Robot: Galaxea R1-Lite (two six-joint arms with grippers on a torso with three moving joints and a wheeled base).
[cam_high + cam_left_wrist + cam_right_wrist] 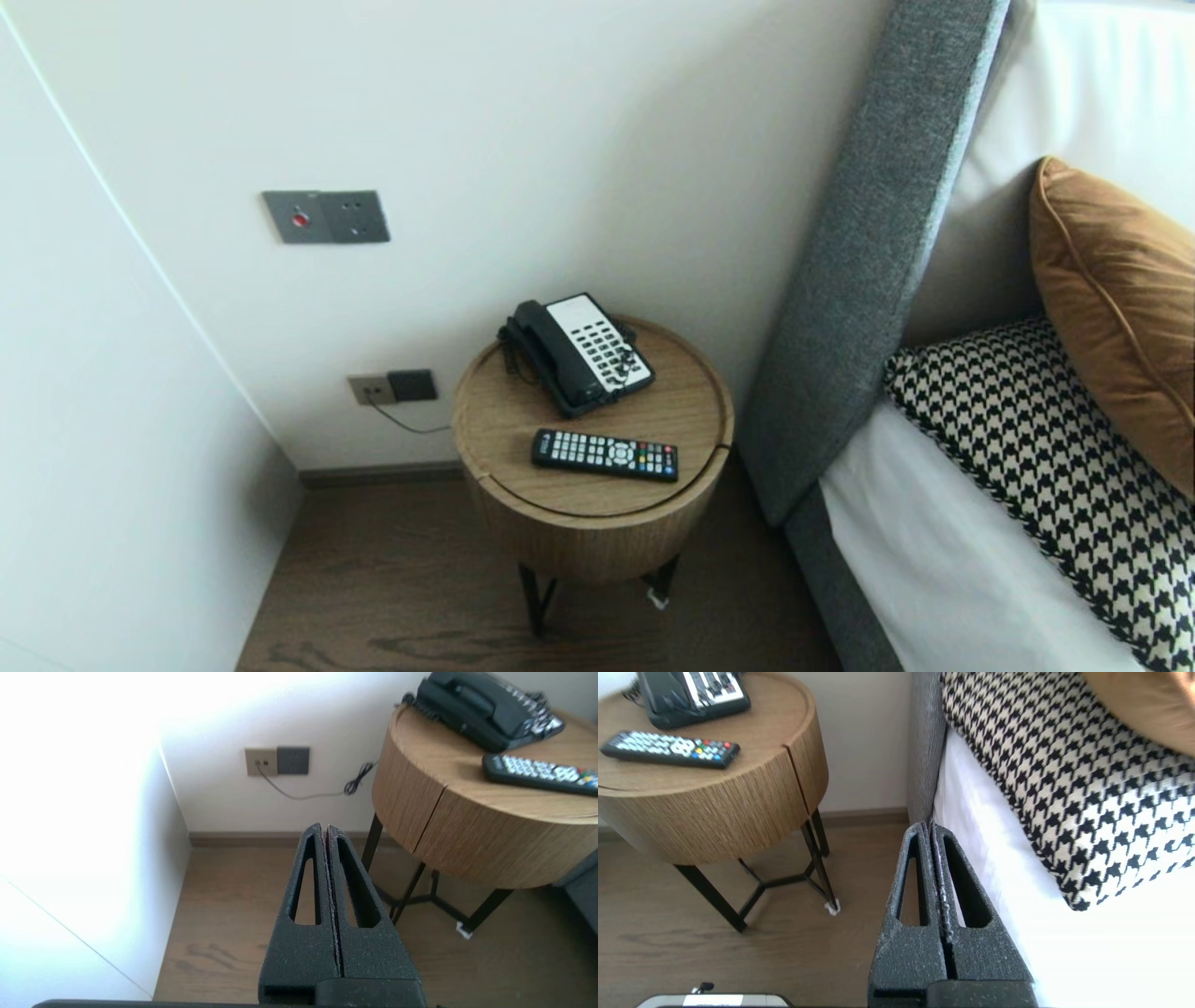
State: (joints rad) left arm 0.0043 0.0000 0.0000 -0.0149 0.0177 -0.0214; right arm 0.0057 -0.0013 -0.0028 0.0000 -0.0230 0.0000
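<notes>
A round wooden bedside table (523, 420) stands between the wall and the bed. On it lie a black remote control (605, 455) near the front edge and a black-and-white desk telephone (579, 353) behind it. Neither arm shows in the head view. My left gripper (325, 828) is shut and empty, hanging low over the floor left of the table (420, 802), with the remote (542, 773) and the telephone (486, 707) up beyond it. My right gripper (930, 825) is shut and empty too, low beside the bed's edge, right of the table (752, 788) and the remote (670, 749).
A bed with a white sheet (934, 560), grey headboard (868, 243), houndstooth cushion (1055, 467) and brown cushion (1120, 308) fills the right. A wall socket (392, 386) with a cable sits left of the table, a switch plate (325, 217) higher up. White walls close the left corner; wood floor (420, 597) lies below.
</notes>
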